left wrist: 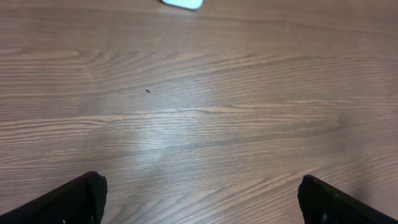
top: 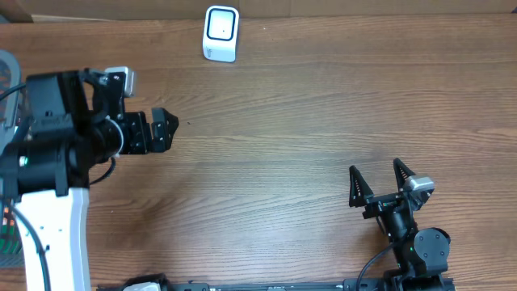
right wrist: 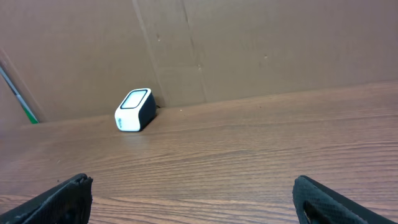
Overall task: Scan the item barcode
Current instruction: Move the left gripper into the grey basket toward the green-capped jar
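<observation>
The table point(top: 283, 121) is mid-brown wood, streaked with long wavy grain lines. A tiny dark speck point(left wrist: 147, 91) lies just ahead of the black left gripper point(top: 171, 129), and the arm segment point(top: 56, 234) behind it is white. The right gripper point(top: 376, 167) is black too. Far ahead of it, the scanner point(right wrist: 134, 110) is white with a dark ring outlining its face, against plain brown cardboard point(right wrist: 249, 43).

Overhead top-down, wrists low; scanner point(top: 220, 33) shared
</observation>
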Controlling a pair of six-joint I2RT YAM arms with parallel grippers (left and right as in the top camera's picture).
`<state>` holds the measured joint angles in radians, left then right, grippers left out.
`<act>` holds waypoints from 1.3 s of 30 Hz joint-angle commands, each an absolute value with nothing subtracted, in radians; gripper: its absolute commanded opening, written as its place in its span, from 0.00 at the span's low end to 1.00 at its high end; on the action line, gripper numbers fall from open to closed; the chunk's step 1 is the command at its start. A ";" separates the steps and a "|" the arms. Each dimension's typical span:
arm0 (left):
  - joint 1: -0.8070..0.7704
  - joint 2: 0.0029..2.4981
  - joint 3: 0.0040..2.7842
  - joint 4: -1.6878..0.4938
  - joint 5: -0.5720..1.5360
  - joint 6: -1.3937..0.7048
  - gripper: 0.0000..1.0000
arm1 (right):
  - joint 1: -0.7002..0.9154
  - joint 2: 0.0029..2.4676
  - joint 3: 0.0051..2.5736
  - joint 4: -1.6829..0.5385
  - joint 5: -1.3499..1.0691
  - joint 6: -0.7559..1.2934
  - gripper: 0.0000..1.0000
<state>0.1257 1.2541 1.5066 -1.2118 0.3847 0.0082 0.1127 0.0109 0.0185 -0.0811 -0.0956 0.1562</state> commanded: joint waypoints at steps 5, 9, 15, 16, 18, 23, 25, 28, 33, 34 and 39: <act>0.149 1.336 1.713 -1.203 0.434 -0.006 1.00 | 0.118 0.003 0.008 -0.077 -0.083 0.152 1.00; 0.231 1.370 1.908 -1.204 0.435 -0.084 1.00 | 0.118 0.003 0.008 -0.077 -0.083 0.152 1.00; 0.456 1.374 2.046 -1.211 0.288 -0.235 1.00 | 0.118 0.003 0.008 -0.077 -0.083 0.152 1.00; 0.504 1.375 2.046 -1.219 0.246 -0.271 1.00 | 0.118 0.003 0.008 -0.077 -0.083 0.152 1.00; 0.594 1.385 2.042 -1.243 0.155 -0.331 1.00 | 0.118 0.003 0.008 -0.077 -0.083 0.152 1.00; 0.845 1.475 2.032 -1.369 0.035 -0.420 1.00 | 0.118 0.003 0.008 -0.077 -0.083 0.152 1.00; 0.904 1.514 2.022 -1.409 0.020 -0.435 1.00 | 0.118 0.003 0.008 -0.077 -0.083 0.152 1.00; 0.982 1.566 1.977 -1.436 -0.015 -0.434 1.00 | 0.118 0.003 0.008 -0.077 -0.083 0.152 1.00; 1.050 1.610 1.842 -1.411 -0.075 -0.415 1.00 | 0.118 0.003 0.008 -0.077 -0.083 0.152 1.00; 1.057 1.619 1.813 -1.406 -0.087 -0.414 1.00 | 0.118 0.003 0.008 -0.077 -0.083 0.152 1.00; 1.068 1.687 1.708 -1.362 -0.185 -0.343 1.00 | 0.118 0.003 0.008 -0.077 -0.083 0.152 1.00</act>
<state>1.0607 1.6470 1.7508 -1.3804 -0.0994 -0.3927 0.1131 0.0109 0.0185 -0.0807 -0.0956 0.1566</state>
